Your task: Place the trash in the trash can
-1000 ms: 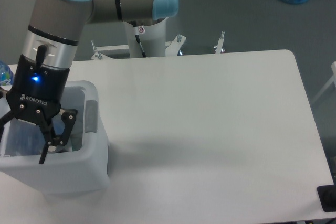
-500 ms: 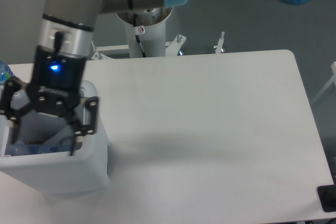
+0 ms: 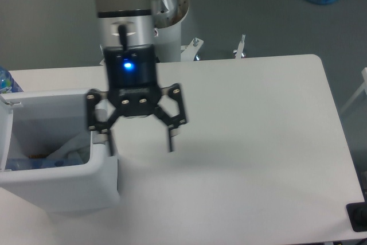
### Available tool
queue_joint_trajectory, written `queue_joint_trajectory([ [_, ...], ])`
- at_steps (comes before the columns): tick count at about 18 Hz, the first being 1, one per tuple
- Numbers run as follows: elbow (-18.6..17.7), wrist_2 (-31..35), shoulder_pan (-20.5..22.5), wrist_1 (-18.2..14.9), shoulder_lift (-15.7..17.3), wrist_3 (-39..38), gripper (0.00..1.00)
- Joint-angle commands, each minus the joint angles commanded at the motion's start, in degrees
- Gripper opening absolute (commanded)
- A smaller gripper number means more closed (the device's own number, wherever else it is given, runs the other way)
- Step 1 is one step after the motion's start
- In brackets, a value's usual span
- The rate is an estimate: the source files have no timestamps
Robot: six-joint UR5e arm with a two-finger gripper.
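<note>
Gripper [image 3: 139,140] spread wide, empty, above the table [image 3: 246,119]. Paper [image 3: 69,144] and bottle [image 3: 34,163] lie in the bin [image 3: 63,185]. Both look light; no grasp needed.

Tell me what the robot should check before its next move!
1. Tool empty: ok, fingers spread wide, nothing between them.
2. Bottle in the trash can: ok, its blue label shows at the bottom.
3. Crumpled paper in the trash can: ok, a white piece lies beside the bottle.
4. Tool clear of the can: cannot tell; one finger overlaps the can's right rim in this view.
5. Table free of more trash: ok, none seen on the visible top.
</note>
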Motion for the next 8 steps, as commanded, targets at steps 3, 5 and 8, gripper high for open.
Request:
queue_joint_trajectory([
  [3,-1.5,2.2,2.0,-7.0,2.1,14.4,1.0],
  [5,-1.5,2.4,4.6,-10.6,3.3,21.9,1.0],
  [8,-1.5,2.3,6.9,-12.3,4.2,25.3,1.0],
])
